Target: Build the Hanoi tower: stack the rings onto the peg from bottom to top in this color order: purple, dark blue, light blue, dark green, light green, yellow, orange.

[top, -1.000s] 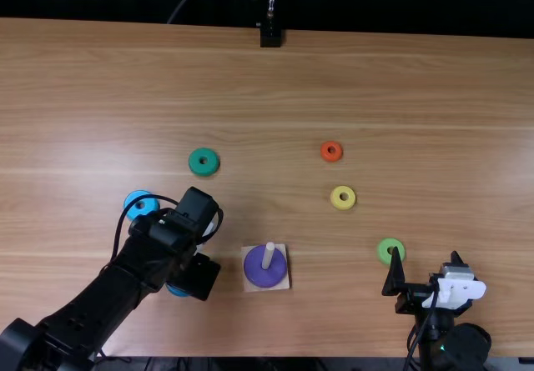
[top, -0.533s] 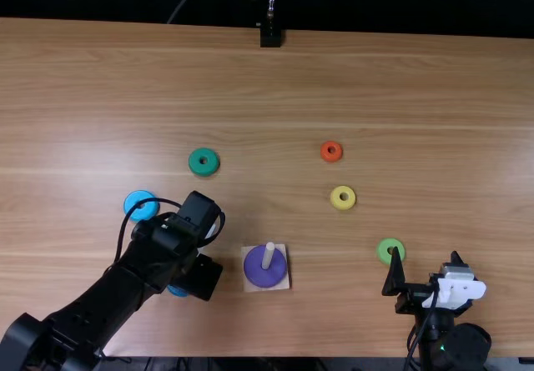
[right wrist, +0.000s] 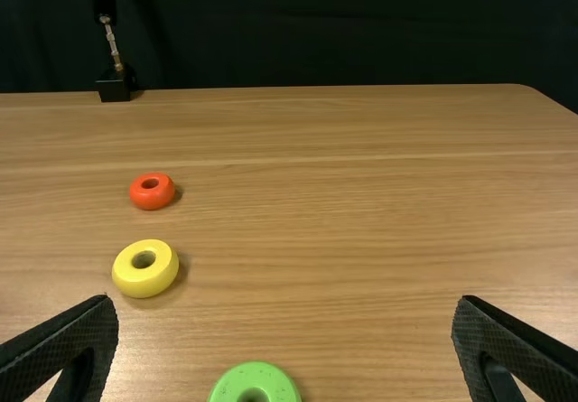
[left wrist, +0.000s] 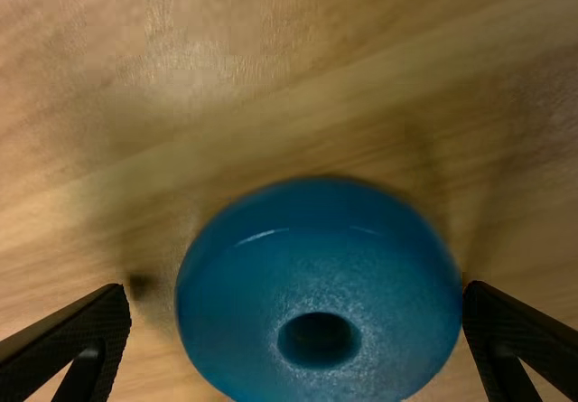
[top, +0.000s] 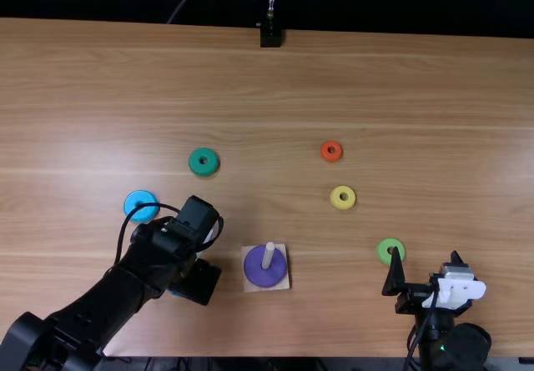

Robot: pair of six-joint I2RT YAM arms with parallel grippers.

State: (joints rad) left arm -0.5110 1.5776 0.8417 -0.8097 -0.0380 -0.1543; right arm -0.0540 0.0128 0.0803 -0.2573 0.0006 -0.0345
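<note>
The purple ring (top: pixel 255 274) sits round the pale peg (top: pixel 268 256), so dark blue seems the step in hand. The left gripper (left wrist: pixel 295 289) is spread astride the glossy, round-shouldered dark blue ring (left wrist: pixel 316 248) on the grained bench (top: pixel 434 96) — next, centre and close. The right gripper (right wrist: pixel 284 303) is parted, empty.

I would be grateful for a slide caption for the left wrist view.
The open left gripper has its fingers on either side of the dark blue ring on the wooden table.
</note>
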